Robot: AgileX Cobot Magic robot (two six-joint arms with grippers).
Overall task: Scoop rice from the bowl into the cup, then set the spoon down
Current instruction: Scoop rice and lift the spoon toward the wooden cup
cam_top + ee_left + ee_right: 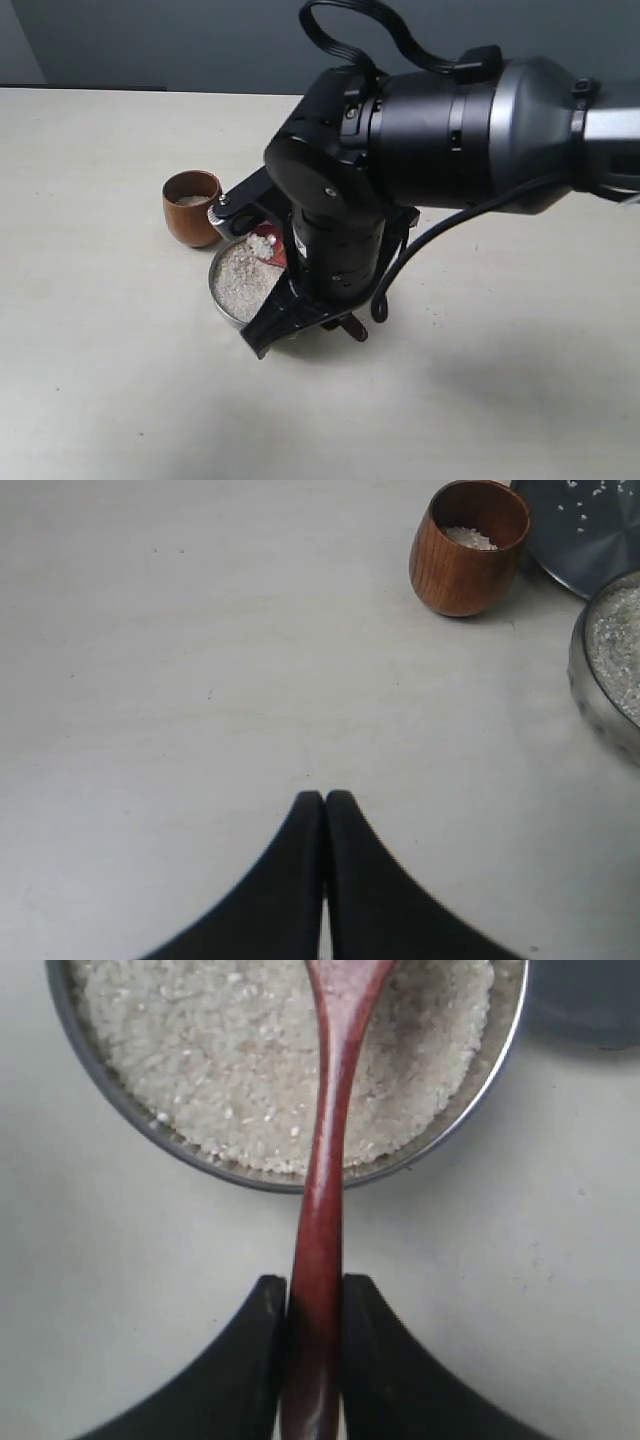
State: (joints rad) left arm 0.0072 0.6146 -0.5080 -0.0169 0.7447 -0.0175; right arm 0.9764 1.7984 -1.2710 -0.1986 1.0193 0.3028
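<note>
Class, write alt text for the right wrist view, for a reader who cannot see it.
The right gripper clamps the handle of a dark red wooden spoon, whose head reaches over the rice in a silver bowl.

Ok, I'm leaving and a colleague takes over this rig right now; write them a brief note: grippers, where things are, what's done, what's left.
Right gripper: shut on the handle of the slim dark red-brown wooden spoon, whose head is raised, with a heap of rice on it, over the white rice in the faceted silver metal bowl.
Left gripper: shut, empty, over the table.
The small reddish-brown wooden cup stands upright beside the bowl, apart from it.
Done: some rice is already in the cup.
Left: tip the lifted scoop into the cup, then set the spoon down.
</note>
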